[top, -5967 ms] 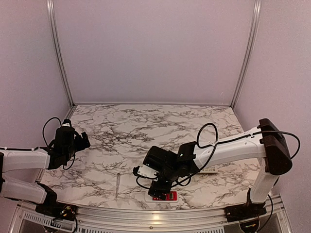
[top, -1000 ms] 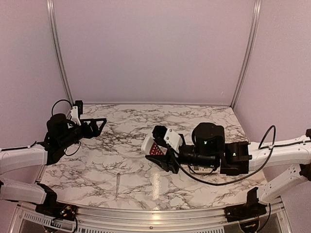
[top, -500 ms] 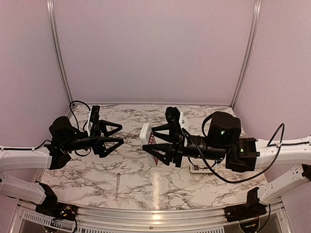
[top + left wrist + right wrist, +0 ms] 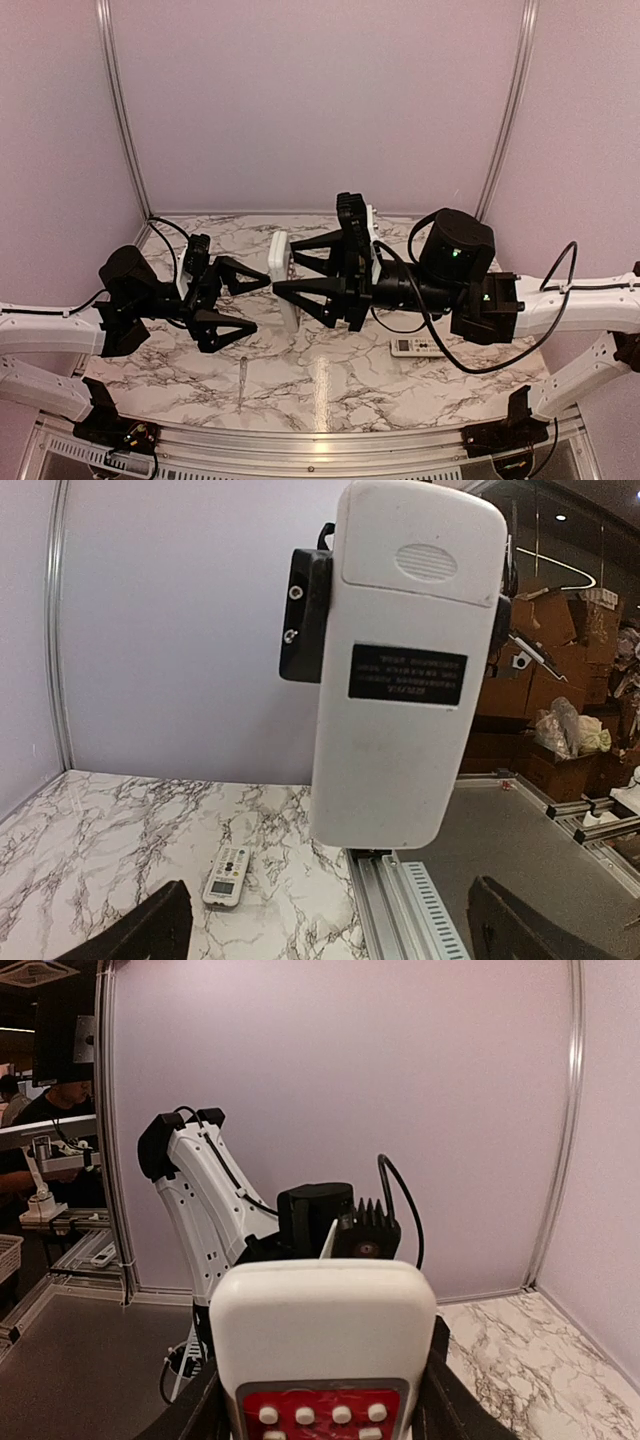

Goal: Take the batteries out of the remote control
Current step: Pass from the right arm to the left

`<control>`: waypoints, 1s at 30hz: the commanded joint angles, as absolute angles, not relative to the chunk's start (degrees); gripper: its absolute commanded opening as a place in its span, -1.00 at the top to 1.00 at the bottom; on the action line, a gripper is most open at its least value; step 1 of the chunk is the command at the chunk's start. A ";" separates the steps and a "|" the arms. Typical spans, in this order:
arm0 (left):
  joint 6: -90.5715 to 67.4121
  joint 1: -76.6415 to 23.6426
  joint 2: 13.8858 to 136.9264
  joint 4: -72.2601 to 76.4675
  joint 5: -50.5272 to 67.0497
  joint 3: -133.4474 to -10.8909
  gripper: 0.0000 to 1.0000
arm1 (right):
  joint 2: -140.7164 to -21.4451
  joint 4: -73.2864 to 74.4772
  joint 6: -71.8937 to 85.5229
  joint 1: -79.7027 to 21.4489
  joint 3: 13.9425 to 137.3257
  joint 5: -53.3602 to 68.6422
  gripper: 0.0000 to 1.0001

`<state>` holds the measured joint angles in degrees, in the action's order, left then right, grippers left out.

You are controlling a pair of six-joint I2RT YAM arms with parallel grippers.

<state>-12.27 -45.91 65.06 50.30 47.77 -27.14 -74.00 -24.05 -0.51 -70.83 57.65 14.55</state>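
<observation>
Top view: marble table [image 4: 400,395] fills the lower half. The right arm [image 4: 560,305] reaches in from the right edge, the left arm [image 4: 40,330] from the left edge. At frame centre the right gripper [image 4: 284,268] pinches a white remote [image 4: 279,258] by its long edges. It is held upright above the table, red button panel facing the right wrist camera. Just left of it the left gripper [image 4: 260,305] has its fingers spread wide, not touching. A second small remote [image 4: 418,347] lies flat at lower right. The batteries cannot be seen. In the left wrist view the back cover [image 4: 420,560] looks in place.
</observation>
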 commanded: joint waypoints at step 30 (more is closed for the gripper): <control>-19.01 -53.43 74.66 71.65 40.05 -32.45 -0.91 | -80.85 -56.58 9.02 -70.52 51.25 12.44 0.28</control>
